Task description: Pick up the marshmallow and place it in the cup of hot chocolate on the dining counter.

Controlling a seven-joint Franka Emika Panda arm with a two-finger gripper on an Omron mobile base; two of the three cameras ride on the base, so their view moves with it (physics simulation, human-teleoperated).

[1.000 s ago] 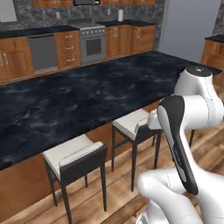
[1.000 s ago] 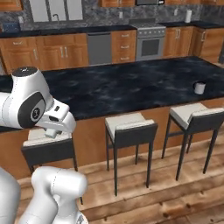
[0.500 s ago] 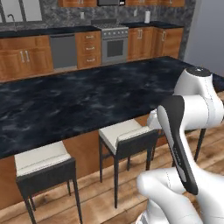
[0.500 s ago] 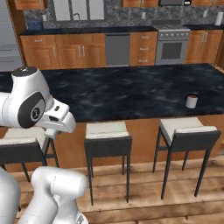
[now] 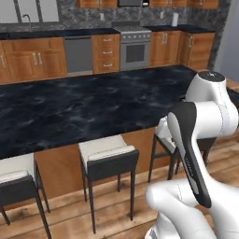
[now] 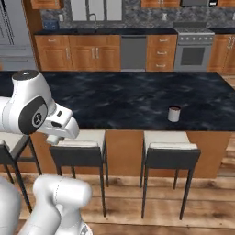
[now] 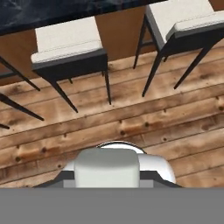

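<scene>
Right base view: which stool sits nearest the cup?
The stool on the right, tucked under the dining counter almost directly below the cup of hot chocolate. The middle stool stands further left, by the arm.

The dining counter [image 6: 137, 98] runs across the middle of the right base view, a long island with a black, white-veined marble top and brown wooden sides. On it, toward three o'clock and near the front edge, stands the cup of hot chocolate [image 6: 174, 114], small and white with dark liquid at its top, upright. In the left base view the same top [image 5: 84, 107] stretches from nine o'clock toward three. Below the counter's front edge, cushioned stools [image 6: 170, 149] stand on a wooden plank floor [image 7: 131, 118].
</scene>
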